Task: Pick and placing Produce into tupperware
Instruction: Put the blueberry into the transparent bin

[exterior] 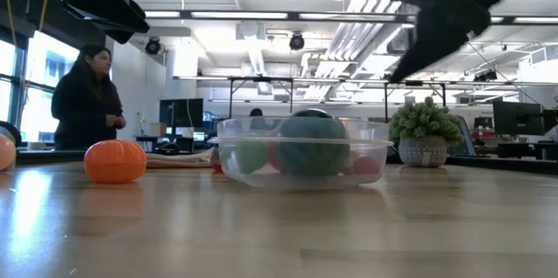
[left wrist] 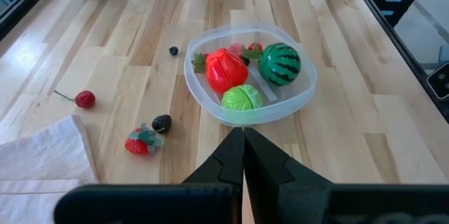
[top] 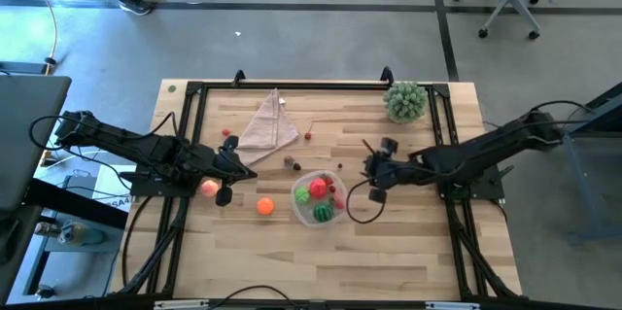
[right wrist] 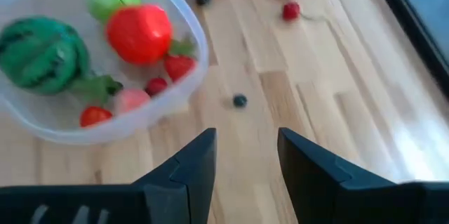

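Wooden bench [top: 408, 252], pale planks inside a black frame, carries all items. No brand, label or writing can be read on any of them.

Left arm reaches in from the left edge; left gripper [top: 236, 166] is closed with nothing between its fingers, which meet in the left wrist view. Right arm reaches in from the right edge; right gripper [right wrist: 245, 155] stands narrowly parted, holding nothing, near the tupperware's right side.

Tupperware [top: 320, 198], clear, sits near the bench's middle, toward the near edge. Inside: striped melon [left wrist: 280, 63], red apple [left wrist: 226, 69], green cabbage [left wrist: 242, 98], small strawberries [right wrist: 179, 65].

Folded pink cloth [top: 267, 123] lies toward the far edge, left of centre. Potted plant [top: 405, 101] stands at the far right corner.

Outside the tub: orange [top: 265, 206] pumpkin just left of it; pink peach [top: 210, 188] further left, beside the left gripper; strawberry [left wrist: 142, 141] touching a dark berry [left wrist: 161, 122]; a cherry [left wrist: 85, 98]; a tiny blue berry [right wrist: 240, 100] near the tub's far side.

A person [exterior: 86, 97] stands beyond the bench.
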